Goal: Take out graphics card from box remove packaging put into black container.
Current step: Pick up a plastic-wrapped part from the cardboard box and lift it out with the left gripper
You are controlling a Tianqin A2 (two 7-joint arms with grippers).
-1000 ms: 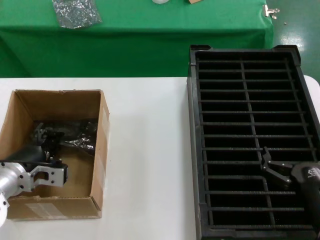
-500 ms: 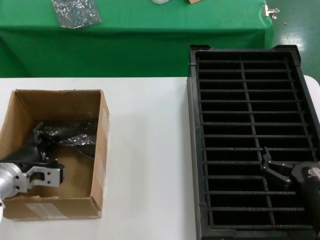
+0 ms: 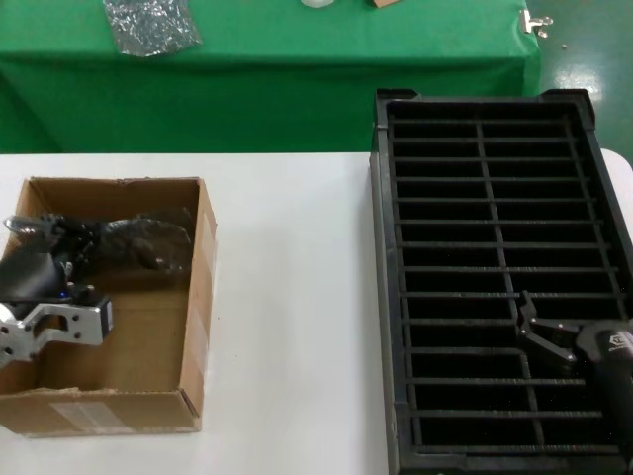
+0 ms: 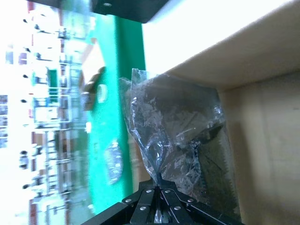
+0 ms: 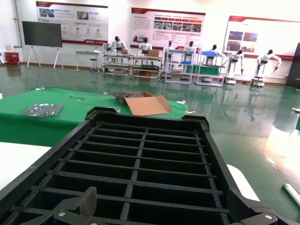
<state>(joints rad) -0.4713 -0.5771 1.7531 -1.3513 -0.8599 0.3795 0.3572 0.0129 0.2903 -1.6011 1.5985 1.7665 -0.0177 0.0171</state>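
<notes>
At far left, the left pincer (image 3: 45,259) is clenched on one end of the packaging (image 3: 134,242), the grey, wrinkled plastic bag with nothing inside it. The empty bag hangs raised above the floor of the box (image 3: 198,327), within its walls near the far side. In the left wrist view the jaws pinch the bag's film at a gathered corner, and the bag fans out away from them. Seen from the head camera, the bag's long axis runs roughly across the carton, reaching from the pincer toward the robot's right and the carton's right wall. That is the relation the coming move seems to turn on: the load trails to the right of its grip, so a clean lift out of the carton likely needs the free end to clear that wall.

The white worktop (image 3: 297,297) lies between carton and tray. At right, the black container (image 3: 381,297) stands with its narrow slots bare. The right pincer (image 3: 539,332) hovers released over the tray's near rows, well apart from the bag. The left arm is plainly the nearer one. There is no card in the bag.
</notes>
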